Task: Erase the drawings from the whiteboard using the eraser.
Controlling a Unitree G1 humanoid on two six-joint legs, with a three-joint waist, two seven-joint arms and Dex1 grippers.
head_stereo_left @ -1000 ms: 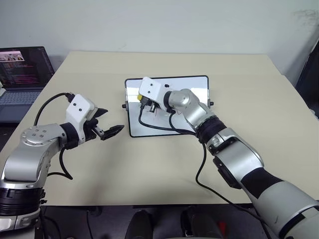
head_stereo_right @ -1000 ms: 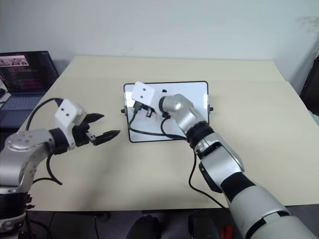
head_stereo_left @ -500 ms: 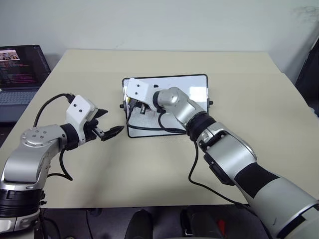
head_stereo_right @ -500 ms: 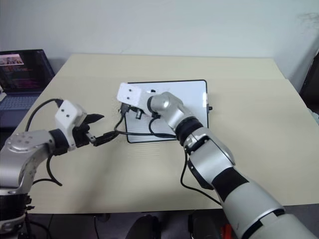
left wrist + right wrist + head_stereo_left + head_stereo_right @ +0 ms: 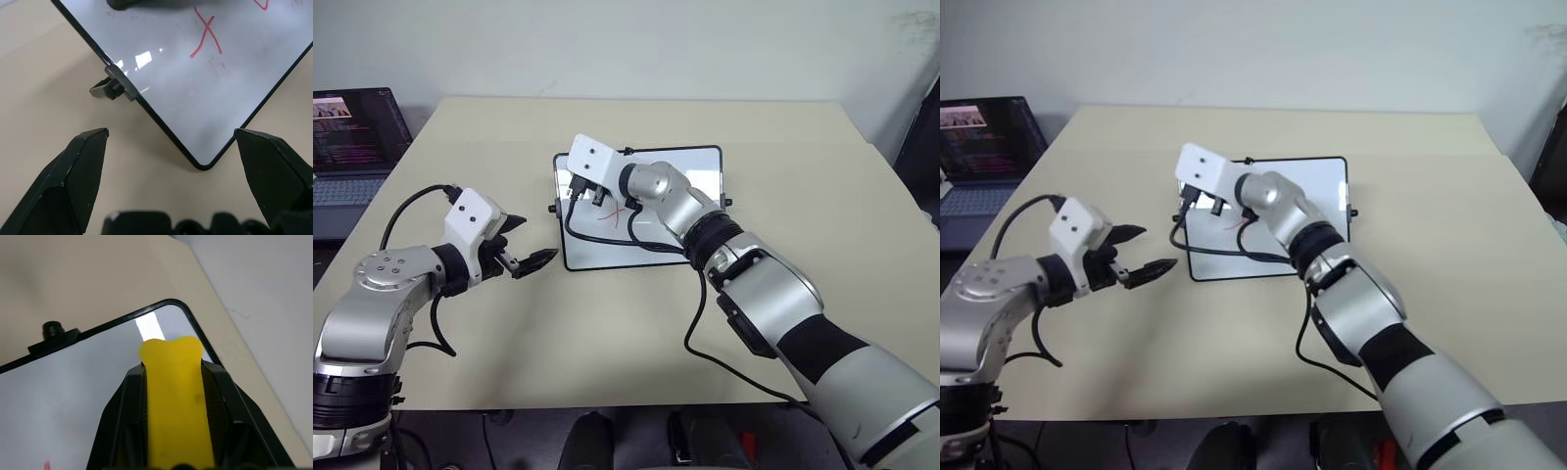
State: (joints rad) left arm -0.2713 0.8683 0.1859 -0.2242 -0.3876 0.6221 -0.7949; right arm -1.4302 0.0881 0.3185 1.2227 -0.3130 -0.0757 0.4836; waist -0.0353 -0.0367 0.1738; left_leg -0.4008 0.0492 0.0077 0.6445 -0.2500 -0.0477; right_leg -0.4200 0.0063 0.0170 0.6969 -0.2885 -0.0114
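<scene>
The whiteboard (image 5: 685, 215) lies flat in the middle of the table. Red drawings remain on it: a cross (image 5: 205, 36) near its left half and part of another mark (image 5: 261, 5) beside it. My right gripper (image 5: 585, 193) hovers over the board's far left corner, shut on the yellow eraser (image 5: 176, 401), whose end sticks out past the black fingers (image 5: 124, 396). The eraser tip points at the board's rounded corner (image 5: 168, 303). My left gripper (image 5: 530, 240) is open, just off the board's left edge near its front corner, holding nothing.
A black side knob (image 5: 110, 88) sticks out from the board's left edge, close to my left gripper. An open laptop (image 5: 352, 137) sits at the far left, off the table. The tan table (image 5: 607, 333) extends in front of and beyond the board.
My right gripper swept with the eraser to the board's left edge, then rose toward the far left corner, uncovering the red cross. The left gripper stayed put.
</scene>
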